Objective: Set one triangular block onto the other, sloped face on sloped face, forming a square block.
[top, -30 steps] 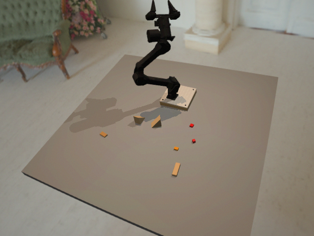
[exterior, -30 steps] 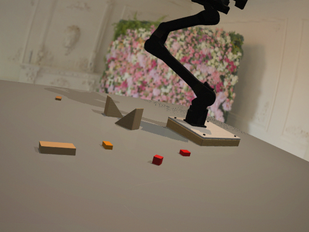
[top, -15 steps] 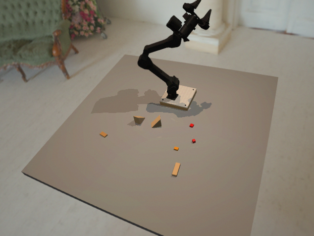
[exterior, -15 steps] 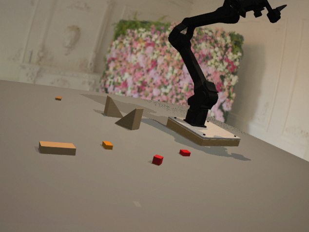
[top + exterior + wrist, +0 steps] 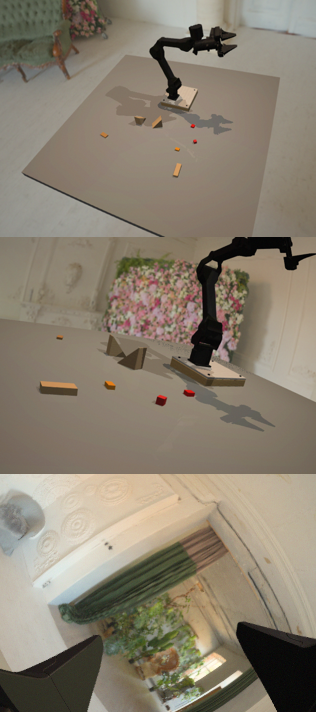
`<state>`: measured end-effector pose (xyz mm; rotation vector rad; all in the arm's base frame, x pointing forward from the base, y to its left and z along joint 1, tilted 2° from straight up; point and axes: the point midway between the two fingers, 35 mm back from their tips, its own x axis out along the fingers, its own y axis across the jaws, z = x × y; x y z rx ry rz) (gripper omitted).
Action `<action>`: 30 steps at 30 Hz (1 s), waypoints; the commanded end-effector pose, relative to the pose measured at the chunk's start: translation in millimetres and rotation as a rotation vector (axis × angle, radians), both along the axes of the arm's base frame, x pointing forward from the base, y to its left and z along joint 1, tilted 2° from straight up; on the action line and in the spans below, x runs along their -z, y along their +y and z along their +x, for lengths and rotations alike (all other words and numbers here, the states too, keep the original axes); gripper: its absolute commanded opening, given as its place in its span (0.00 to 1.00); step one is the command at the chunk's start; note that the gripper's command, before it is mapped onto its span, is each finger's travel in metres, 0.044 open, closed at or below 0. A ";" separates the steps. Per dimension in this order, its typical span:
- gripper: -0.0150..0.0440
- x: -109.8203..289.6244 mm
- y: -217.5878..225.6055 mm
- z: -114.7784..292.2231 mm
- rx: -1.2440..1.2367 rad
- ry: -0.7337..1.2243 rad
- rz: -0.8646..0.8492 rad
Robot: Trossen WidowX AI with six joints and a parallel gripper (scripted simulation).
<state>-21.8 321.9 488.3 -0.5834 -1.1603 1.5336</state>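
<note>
Two tan triangular blocks lie on the table, close together but apart. The left triangular block [image 5: 139, 119] [image 5: 113, 347] and the right triangular block [image 5: 157, 122] [image 5: 135, 358] each rest near the arm's base. My gripper [image 5: 231, 41] [image 5: 171, 637] is open and empty. It is held high in the air, pointing out sideways, far above and to the right of both blocks. In the exterior view only one finger [image 5: 298, 258] shows at the top right. The wrist view shows only the room's wall, curtains, plants and a window between the fingers.
The arm stands on a wooden base plate [image 5: 188, 96] [image 5: 222, 376]. Two small red cubes [image 5: 193, 125] [image 5: 195, 141] [image 5: 189, 393] [image 5: 161, 400], a small orange cube [image 5: 177, 149] [image 5: 109, 385], a long orange bar [image 5: 177, 170] [image 5: 58, 388] and a small orange slab [image 5: 103, 134] [image 5: 59, 337] lie on the table.
</note>
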 end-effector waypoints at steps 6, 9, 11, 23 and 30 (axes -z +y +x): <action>1.00 55.3 38.0 98.0 0.277 0.172 -0.268; 1.00 82.2 40.4 144.0 0.410 0.264 -0.377; 1.00 100.5 37.5 174.6 0.500 0.329 -0.446; 1.00 193.6 -37.1 321.9 0.981 0.695 -0.730; 1.00 252.5 -115.9 379.8 1.262 1.027 -0.857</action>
